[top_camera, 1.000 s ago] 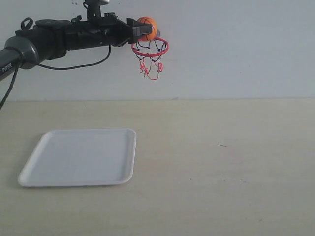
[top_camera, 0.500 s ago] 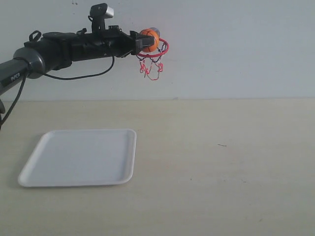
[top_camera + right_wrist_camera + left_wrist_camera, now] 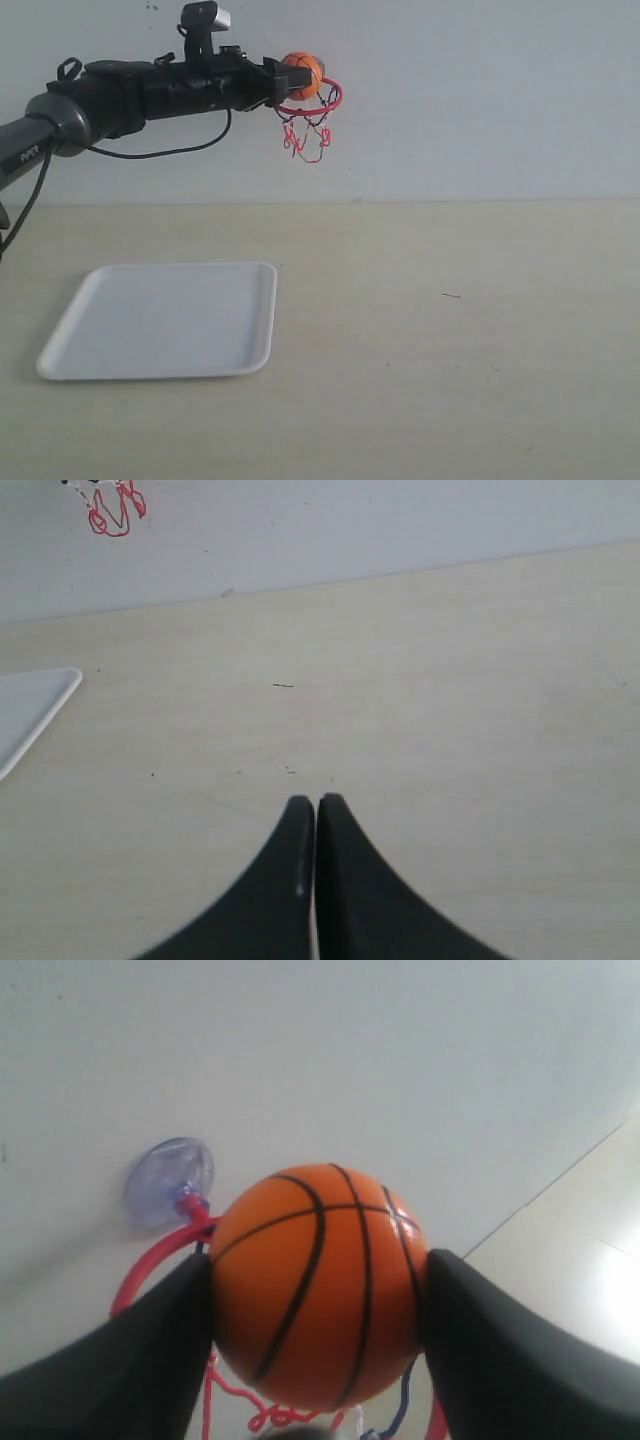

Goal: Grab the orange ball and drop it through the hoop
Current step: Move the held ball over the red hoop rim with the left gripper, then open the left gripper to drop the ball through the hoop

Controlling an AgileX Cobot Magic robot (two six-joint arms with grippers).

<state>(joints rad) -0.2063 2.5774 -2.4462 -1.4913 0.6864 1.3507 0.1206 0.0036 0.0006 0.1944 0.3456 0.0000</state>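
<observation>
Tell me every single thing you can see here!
ball: one, orange with black lines, held just above the hoop's ring
hoop: one, red ring with black-and-red net, stuck high on the wall
tray: one, white, on the table's left side
table: one, pale wood, across the bottom
wall: one, white, behind everything
left arm: one, black, reaching in at hoop height
left fingers: two, black, squeezing the ball
right fingers: two, black, pressed together over the table

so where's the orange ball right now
In the exterior view the orange ball is at the upper left, clamped in the left gripper just over the red ring of the hoop, high above the table.
</observation>
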